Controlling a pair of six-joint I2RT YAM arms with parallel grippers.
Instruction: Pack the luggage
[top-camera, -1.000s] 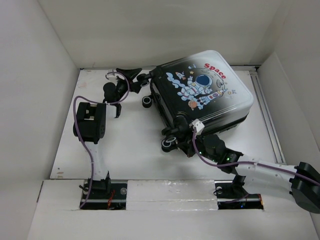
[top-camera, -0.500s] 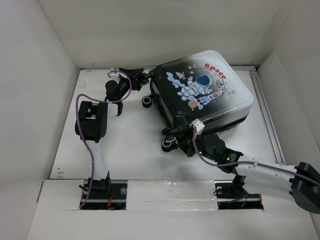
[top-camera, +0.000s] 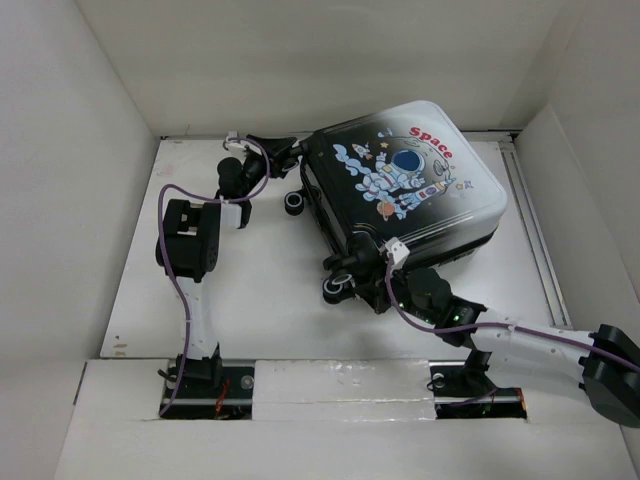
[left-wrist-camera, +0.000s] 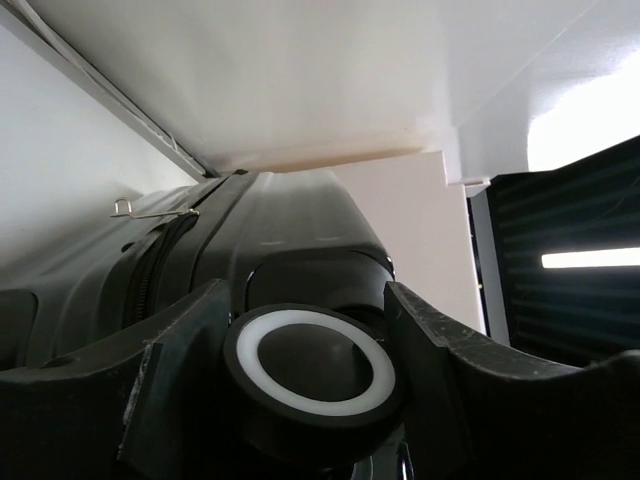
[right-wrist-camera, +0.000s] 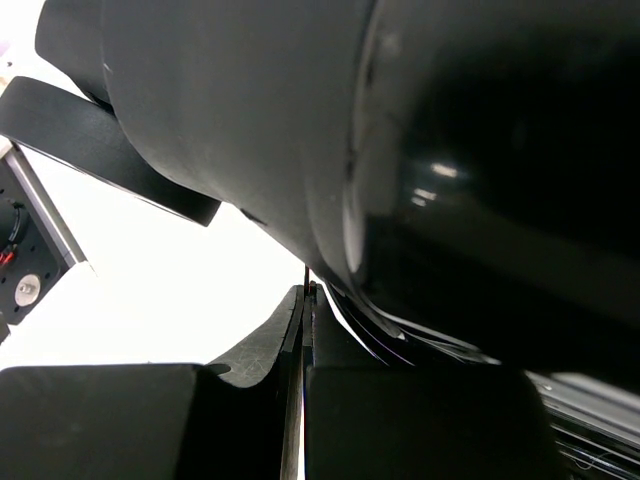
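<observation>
White-to-black hard-shell luggage (top-camera: 405, 190) lies closed, astronaut print up, at 1 o'clock on the white table (top-camera: 250, 290); you can't see its contents. Your left gripper (top-camera: 283, 152) straddles its black, white-ringed wheel (left-wrist-camera: 312, 365) at the 10 o'clock corner, clamped or not you can't tell. Your right gripper (right-wrist-camera: 306, 300), clenched, sits under the 7 o'clock edge.

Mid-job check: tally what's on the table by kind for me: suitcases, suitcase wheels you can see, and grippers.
White-to-black hard-shell suitcase with astronaut print: 1
Black suitcase wheels with white rings, clearly in view: 4
Black two-finger grippers, left gripper and right gripper: 2
Total: 7
</observation>
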